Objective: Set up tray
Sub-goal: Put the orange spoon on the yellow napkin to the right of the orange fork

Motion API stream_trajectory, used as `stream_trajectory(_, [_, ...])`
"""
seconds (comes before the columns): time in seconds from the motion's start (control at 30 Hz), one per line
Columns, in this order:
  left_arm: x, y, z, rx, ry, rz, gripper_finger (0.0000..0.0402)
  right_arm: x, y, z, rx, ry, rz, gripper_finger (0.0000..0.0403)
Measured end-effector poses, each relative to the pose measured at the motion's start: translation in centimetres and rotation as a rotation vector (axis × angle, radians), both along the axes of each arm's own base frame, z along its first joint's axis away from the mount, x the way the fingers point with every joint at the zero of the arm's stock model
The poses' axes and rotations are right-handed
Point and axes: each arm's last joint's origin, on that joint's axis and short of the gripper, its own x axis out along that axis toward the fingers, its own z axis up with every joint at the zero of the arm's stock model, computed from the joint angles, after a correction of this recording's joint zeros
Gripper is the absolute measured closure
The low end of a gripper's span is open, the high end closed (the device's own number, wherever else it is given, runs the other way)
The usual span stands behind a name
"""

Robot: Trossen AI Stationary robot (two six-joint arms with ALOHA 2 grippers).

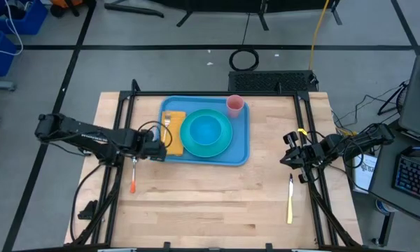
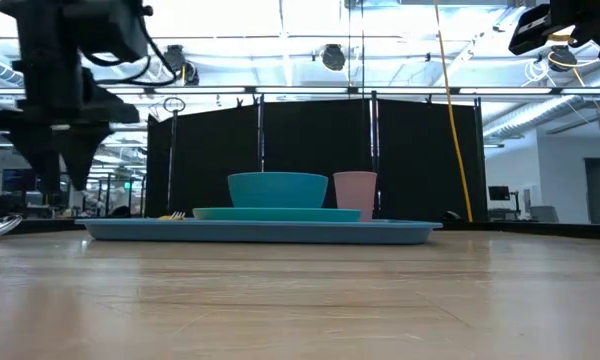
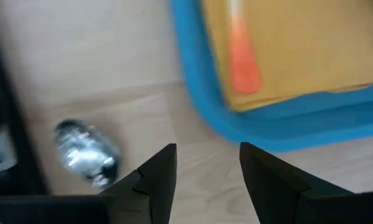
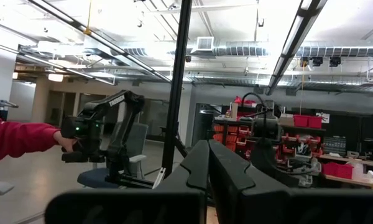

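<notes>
The tray (image 1: 241,155) lies long axis left-right (left gripper (image 1: 162,148) parted beside it, right gripper (image 1: 288,159) closed).

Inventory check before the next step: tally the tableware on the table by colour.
Blue or teal: 3, the tray, plate and bowl
Pink: 1, the cup
Orange or yellow: 4, the napkin, fork handle, orange-handled utensil, yellow-handled utensil
Total: 8

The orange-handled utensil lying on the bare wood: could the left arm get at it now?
Probably yes. The left gripper hangs open just beside the orange-handled utensil, off the light-blue plastic tray's corner, with only bare wood between them.
</notes>
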Motion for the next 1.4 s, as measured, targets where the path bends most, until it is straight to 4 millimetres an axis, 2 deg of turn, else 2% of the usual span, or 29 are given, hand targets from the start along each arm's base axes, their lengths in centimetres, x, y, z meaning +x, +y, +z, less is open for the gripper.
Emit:
stream_trajectory(0.7, [-2.4, -5.8, -0.2, 0.018, 0.011, 0.022, 0.0222, 0.0, 0.0, 0.0, 0.0, 0.0, 0.0, 0.0399])
stream_trajectory(1.0, [-4.2, -7.6, -1.4, 0.022, 0.014, 0.061, 0.0222, 0.0, 0.0, 0.0, 0.0, 0.0, 0.0, 0.0399])
stream_trajectory(1.4, [-6.1, -9.3, -1.4, 0.015, 0.014, 0.157, 0.0222, 0.0, 0.0, 0.0, 0.0, 0.0, 0.0, 0.0399])
